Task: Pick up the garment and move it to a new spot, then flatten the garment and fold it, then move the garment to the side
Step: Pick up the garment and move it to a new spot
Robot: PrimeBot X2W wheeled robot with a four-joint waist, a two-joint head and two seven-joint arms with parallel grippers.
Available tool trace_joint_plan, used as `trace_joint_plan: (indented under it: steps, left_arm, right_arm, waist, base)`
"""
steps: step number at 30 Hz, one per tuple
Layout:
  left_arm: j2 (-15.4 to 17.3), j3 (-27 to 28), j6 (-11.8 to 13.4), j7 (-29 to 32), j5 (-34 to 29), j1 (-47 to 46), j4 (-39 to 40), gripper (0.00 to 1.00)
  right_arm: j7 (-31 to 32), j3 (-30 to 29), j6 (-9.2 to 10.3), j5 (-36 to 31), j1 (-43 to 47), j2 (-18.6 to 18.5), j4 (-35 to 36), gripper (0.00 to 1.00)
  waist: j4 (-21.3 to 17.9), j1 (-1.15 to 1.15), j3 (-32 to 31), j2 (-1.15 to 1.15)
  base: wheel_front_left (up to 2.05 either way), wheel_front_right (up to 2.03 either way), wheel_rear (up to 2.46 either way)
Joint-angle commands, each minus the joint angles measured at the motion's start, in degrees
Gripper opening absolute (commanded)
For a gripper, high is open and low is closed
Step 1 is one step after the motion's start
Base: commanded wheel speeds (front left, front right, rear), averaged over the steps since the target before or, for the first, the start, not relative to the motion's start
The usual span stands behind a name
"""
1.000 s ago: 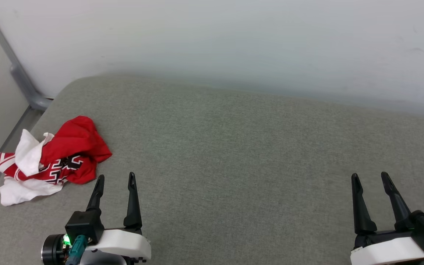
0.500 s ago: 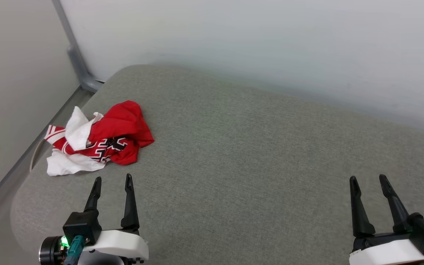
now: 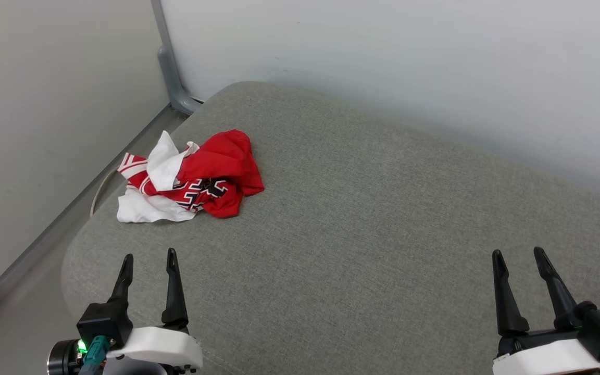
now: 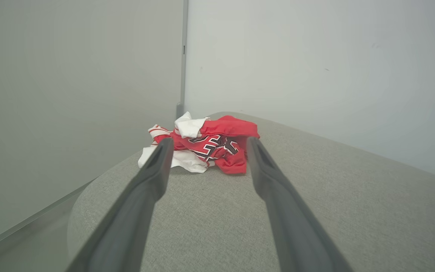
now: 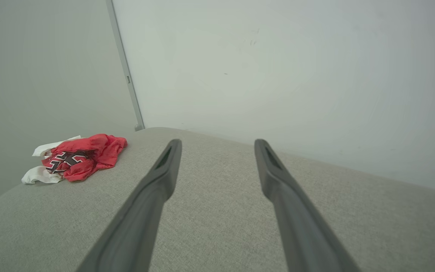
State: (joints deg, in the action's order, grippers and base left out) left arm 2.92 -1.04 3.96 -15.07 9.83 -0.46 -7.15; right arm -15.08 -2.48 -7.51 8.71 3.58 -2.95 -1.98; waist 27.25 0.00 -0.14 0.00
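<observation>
Head view: along the bottom of the frame the robot's left claw (image 3: 149, 253) and right claw (image 3: 517, 251) are held well above a grey cushion (image 3: 362, 234), one at the lower left and the other at the lower right. Each has its two dark fingers spread apart with nothing between them. Past the left claw, at the left-centre of the frame, lies the shirt (image 3: 211, 172). It is a crumpled red heap with white sleeves bunched on its left side, striped trim showing and black lettering creased beyond reading. It rests near the cushion's rounded left corner, well apart from both claws. In the left wrist view the heap sits at mid-frame, straight ahead between that claw's open fingers and untouched; in the right wrist view it lies off at the middle left, far from that claw. Beyond the cushion rises a pale wall (image 3: 383, 62), with a grey post (image 3: 167, 67) running down the corner at the upper left. By the look of it, none of the job is done: the shirt has not been picked up, so the move to a new spot, the flattening, the folding and the setting aside are all left. The left claw, lined up with the heap, seems best placed to make the first grab
</observation>
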Motion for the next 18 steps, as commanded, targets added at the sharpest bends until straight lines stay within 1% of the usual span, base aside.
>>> trace_joint_plan:
  steps: [1, 7, 10, 13, 18]
  left_arm:
    - [-0.1, 0.3, -0.1, -0.2, 0.1, 0.5, 0.0, 1.00]
    - [-0.1, 0.7, -0.1, -0.2, 0.3, 0.8, -0.2, 1.00]
    - [-0.1, 1.2, -0.6, -0.2, 0.1, -0.9, -0.5, 1.00]
    - [0.0, 2.8, -2.1, -0.2, -0.4, -4.0, -0.3, 1.00]
    - [0.7, 7.6, -4.5, -0.2, -0.7, -11.4, 0.5, 1.00]
  right_arm:
    - [-0.1, 0.0, 0.04, 0.4, 0.5, 0.1, 0.1, 1.00]
    - [-0.1, 0.3, 0.04, 0.3, 0.3, 0.1, 0.1, 1.00]
    - [-0.1, 0.4, 0.04, -0.1, 0.0, 0.1, 0.3, 1.00]
    - [-0.1, 0.3, 0.04, -1.0, -0.8, 0.1, 0.8, 1.00]
    - [-0.1, -0.1, 0.04, -3.4, -2.5, 0.1, 1.8, 1.00]
  waist:
    - [0.3, 0.00, 0.0, 0.00]
    - [0.4, 0.00, 0.1, 0.00]
    - [-0.1, 0.00, 0.6, 0.00]
    - [-0.9, 0.00, 2.0, 0.00]
    - [-3.0, 0.00, 6.2, 0.00]
  base:
    - [0.00, 0.00, 0.00]
    - [0.00, 0.00, 0.00]
    - [0.00, 0.00, 0.00]
    - [0.00, 0.00, 0.00]
    - [0.00, 0.00, 0.00]
